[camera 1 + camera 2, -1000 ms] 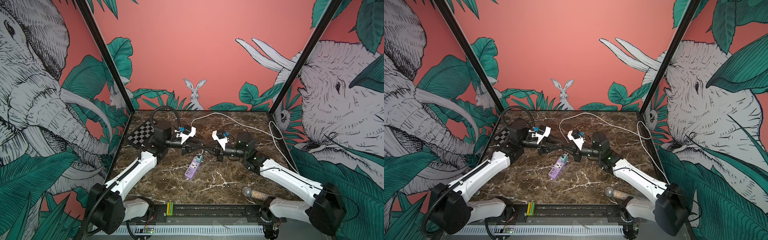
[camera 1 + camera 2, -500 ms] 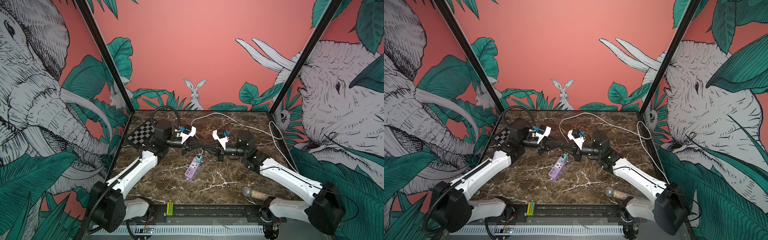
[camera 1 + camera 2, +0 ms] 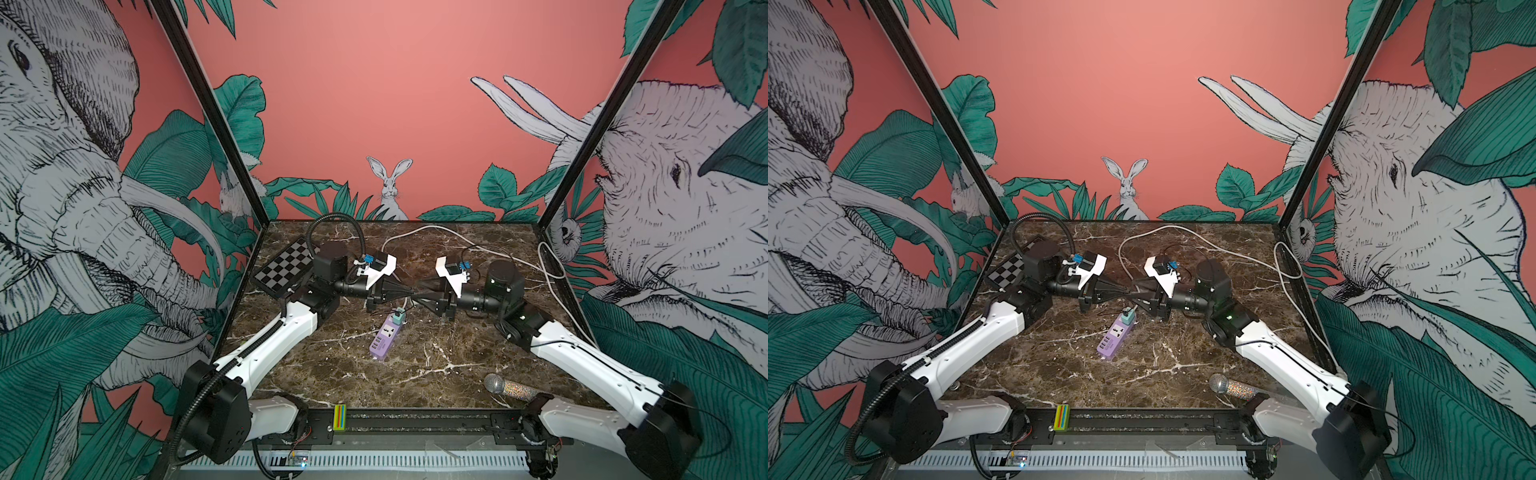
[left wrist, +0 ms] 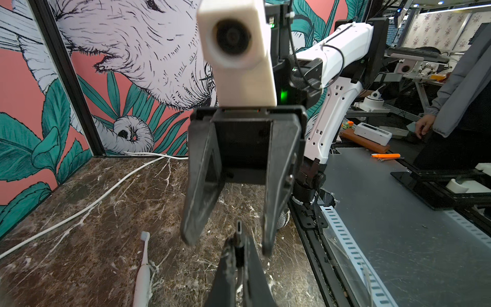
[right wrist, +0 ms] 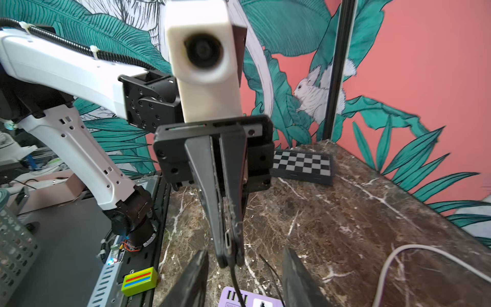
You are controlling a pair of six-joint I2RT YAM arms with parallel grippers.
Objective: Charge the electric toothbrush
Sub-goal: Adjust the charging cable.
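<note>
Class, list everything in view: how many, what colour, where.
electric toothbrush: one, white, lying on the table, seen in the left wrist view.
charging plug: one, black with thin cable, in the left gripper.
power strip: one, purple, mid-table; teal plug at its far end.
white cable: one, along the back and right edge.
microphone: one, glittery, silver head, front right.
checkerboard: one, black-and-white, back left.
striped block: one, green, front rail.
table: one, brown marble.
left gripper: one, black, shut on the plug.
right gripper: one, black, open, facing it.
</note>
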